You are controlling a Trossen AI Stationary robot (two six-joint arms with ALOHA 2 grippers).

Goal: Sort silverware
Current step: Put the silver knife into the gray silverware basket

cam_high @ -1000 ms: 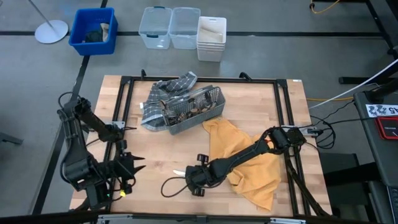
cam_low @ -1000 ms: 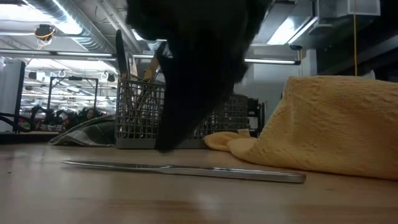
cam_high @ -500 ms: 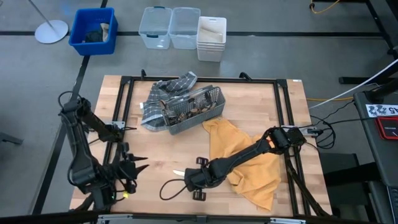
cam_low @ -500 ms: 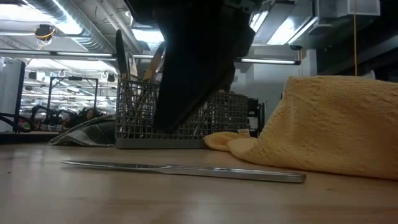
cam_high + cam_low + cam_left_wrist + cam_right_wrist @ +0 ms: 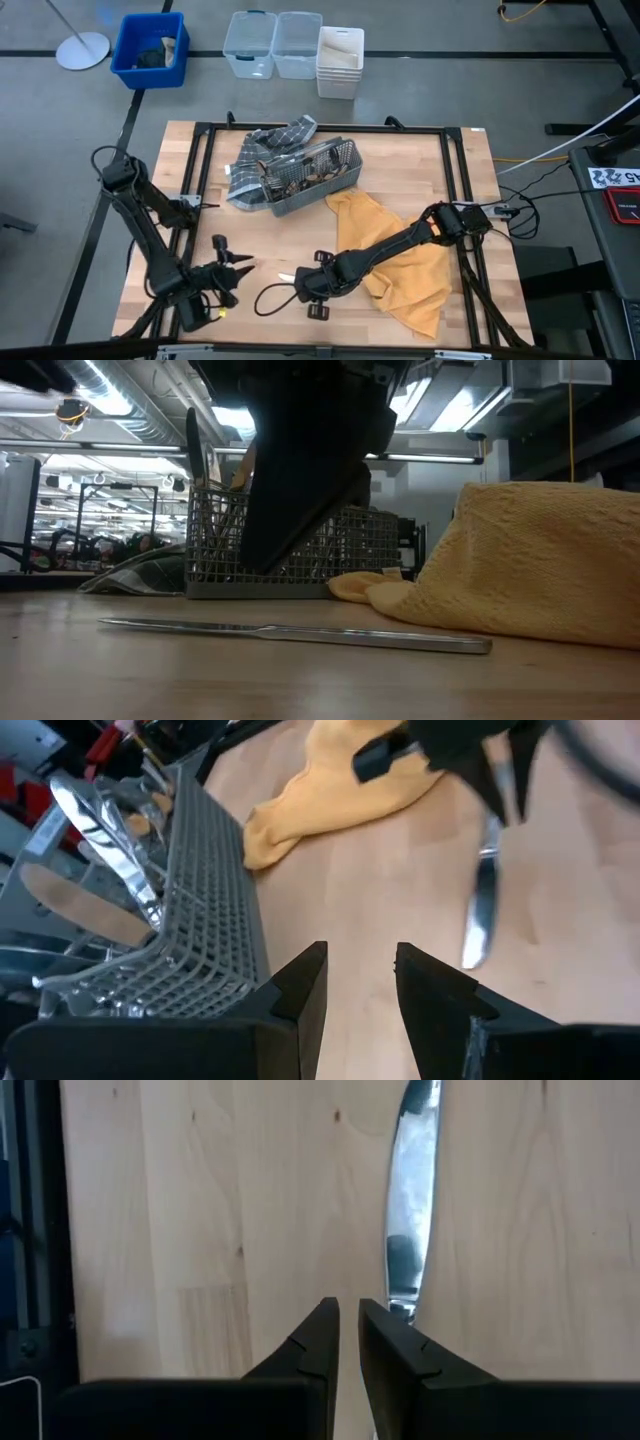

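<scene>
Worktop (image 5: 420,160) is carrying everything, with the grey mesh caddy (image 5: 305,178) lying half on a checked cloth (image 5: 262,150) toward the far side, several utensils already standing in it. Yellow towel (image 5: 395,255) is sprawling beside it, probably as a sorting spot. Right tool (image 5: 303,290), fingers nearly together and gripping nothing, is hovering just above a lone knife (image 5: 300,633) lying flat on the bare wood near the front edge, seemingly lining up a pick. Left tool (image 5: 238,268), fingers parted and empty, is still coming down, well short of the knife's tip
</scene>
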